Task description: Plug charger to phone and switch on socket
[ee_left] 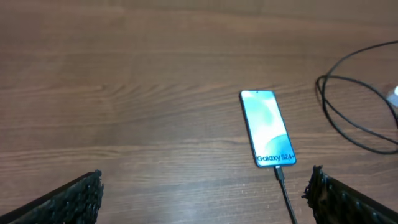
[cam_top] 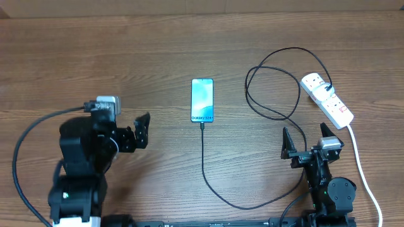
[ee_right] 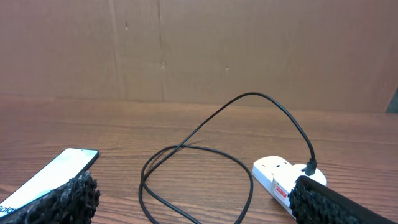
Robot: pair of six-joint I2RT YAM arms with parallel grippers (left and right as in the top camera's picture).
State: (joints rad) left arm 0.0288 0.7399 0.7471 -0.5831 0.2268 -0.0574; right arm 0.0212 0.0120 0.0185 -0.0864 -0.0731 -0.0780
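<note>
The phone [cam_top: 202, 99] lies flat mid-table with its blue-teal screen lit; it also shows in the left wrist view [ee_left: 267, 127] and at the lower left of the right wrist view [ee_right: 56, 177]. The charger's [cam_top: 203, 157] black connector [ee_left: 278, 172] sits in the phone's near end. Its cable runs toward me, curves right, loops [ee_right: 193, 168], and ends at a plug [ee_right: 311, 167] in the white socket [cam_top: 326, 99] at the right. My left gripper [cam_top: 140, 129] is open, left of the phone. My right gripper [cam_top: 306, 135] is open, in front of the socket. Neither holds anything.
The socket's thick white cord [cam_top: 361, 167] trails down the right side toward the table's front edge, just right of my right arm. A brown board wall [ee_right: 199, 50] stands behind the wooden table [cam_top: 95, 57].
</note>
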